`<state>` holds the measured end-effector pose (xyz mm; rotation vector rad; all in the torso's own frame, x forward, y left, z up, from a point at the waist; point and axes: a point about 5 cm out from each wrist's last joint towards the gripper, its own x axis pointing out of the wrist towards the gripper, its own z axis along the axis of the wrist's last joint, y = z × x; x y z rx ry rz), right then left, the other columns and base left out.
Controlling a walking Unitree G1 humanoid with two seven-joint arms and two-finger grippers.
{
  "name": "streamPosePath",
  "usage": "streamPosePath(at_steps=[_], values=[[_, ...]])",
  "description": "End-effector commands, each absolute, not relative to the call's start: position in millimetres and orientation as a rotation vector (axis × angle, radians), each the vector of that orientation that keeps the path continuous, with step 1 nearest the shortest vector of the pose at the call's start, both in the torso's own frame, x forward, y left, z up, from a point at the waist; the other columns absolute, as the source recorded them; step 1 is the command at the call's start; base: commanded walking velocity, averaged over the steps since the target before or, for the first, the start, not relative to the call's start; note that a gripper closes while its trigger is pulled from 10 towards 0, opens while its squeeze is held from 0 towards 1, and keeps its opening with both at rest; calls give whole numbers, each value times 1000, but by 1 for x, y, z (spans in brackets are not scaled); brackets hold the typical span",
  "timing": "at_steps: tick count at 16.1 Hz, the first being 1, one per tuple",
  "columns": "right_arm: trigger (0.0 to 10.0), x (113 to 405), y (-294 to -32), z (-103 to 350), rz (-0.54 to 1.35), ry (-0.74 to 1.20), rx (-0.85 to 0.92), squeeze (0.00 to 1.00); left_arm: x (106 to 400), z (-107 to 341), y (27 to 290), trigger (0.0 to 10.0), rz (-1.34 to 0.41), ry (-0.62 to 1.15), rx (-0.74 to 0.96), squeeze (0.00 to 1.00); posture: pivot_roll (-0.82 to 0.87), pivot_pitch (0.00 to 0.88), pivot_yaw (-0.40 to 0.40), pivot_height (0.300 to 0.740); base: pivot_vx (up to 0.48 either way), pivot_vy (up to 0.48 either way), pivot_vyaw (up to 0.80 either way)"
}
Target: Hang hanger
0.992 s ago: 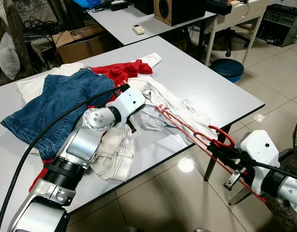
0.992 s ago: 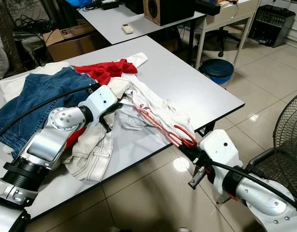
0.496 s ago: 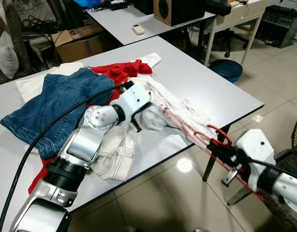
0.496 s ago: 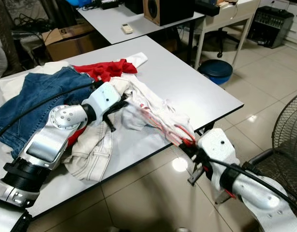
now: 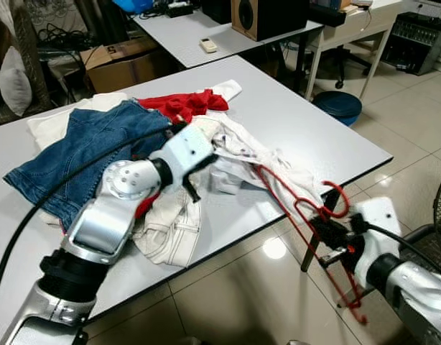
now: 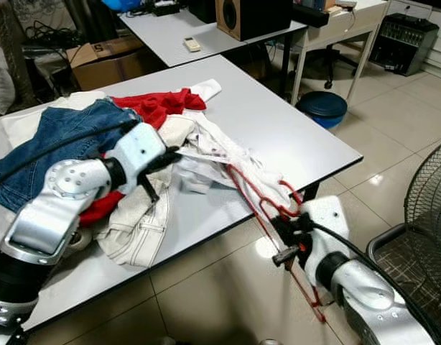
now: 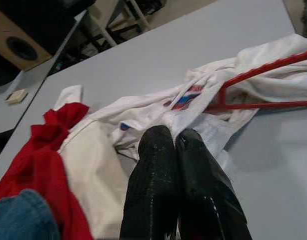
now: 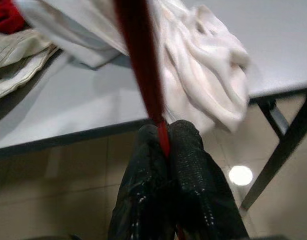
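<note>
Right hand (image 5: 322, 231): off the near right edge of the counter, above the tiled floor (image 5: 235, 302); fingers (image 8: 188, 150) pressed together on a bar of the red hanger (image 5: 292, 208).

Red hanger: plastic, gripped near its hook end. One part runs up over the counter edge into the white garment; the rest hangs down past the hand toward the floor.

Counter (image 5: 307, 129): pale grey top, dark legs.

White garment (image 5: 278, 169): crumpled near the counter's right front edge, lying around the hanger's upper part, with a small red-and-blue mark on the cloth (image 7: 186, 98).

Left hand (image 7: 174, 137): over the middle of the counter; fingers (image 7: 153, 150) closed together, tips pinching a fold of the white garment.

Cream garment (image 5: 170, 226): with dark stitching, beneath the left forearm, at the front edge of the counter.

Blue denim garment (image 5: 84, 147): spread on the left part of the counter.

Red cloth (image 5: 184, 106): bunched beyond the denim, touching the white garment's far end.

Blue round object (image 5: 337, 104): on the floor beyond the counter's right corner.

Cardboard box (image 5: 123, 61): behind the counter.

Second grey table (image 5: 177, 32): carries a wooden speaker (image 5: 267, 16) and a small white remote (image 5: 208, 45).
</note>
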<state>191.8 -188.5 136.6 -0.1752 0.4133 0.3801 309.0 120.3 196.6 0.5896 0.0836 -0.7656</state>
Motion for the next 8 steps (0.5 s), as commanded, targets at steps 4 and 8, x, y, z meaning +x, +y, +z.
streamPosePath(at_steps=[4,8], values=[[10000,216,-235,138,23,388,138,0,322,223,139,0,-601,-3,575,0,-127,0,89,740,0,0,0],[10000,264,-243,205,73,84,169,0,341,250,139,0,-503,-139,562,0,-136,0,87,740,0,0,0]])
